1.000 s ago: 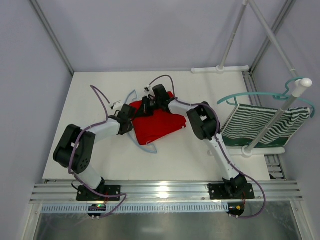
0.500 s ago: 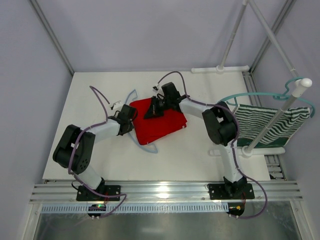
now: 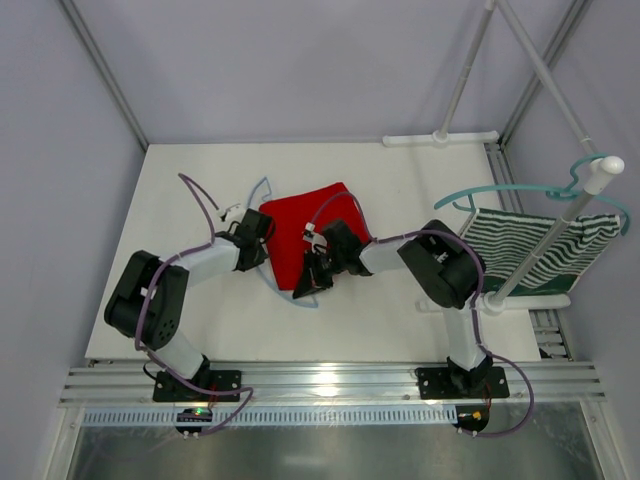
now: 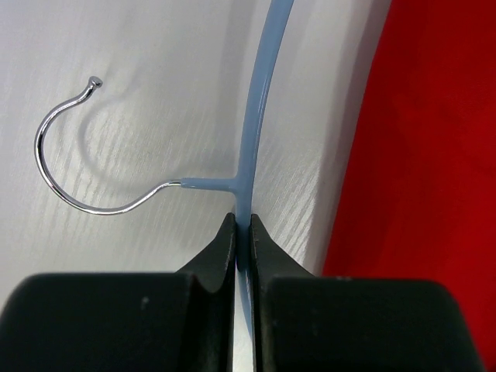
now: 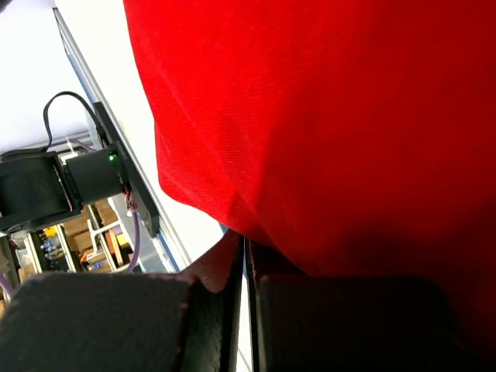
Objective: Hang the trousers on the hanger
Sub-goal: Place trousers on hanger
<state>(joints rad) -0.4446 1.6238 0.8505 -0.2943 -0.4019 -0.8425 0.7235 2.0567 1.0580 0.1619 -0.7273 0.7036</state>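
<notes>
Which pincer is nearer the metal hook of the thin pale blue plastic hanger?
Left. The left pincer is shut on the hanger just beside the hook; the right pincer is shut on the bright red cloth trousers, farther off.

White table (image 3: 200,165) carries red trousers (image 3: 312,212) laid across a pale blue hanger (image 4: 253,116); a rack's white foot (image 3: 412,141) stands at back.
</notes>
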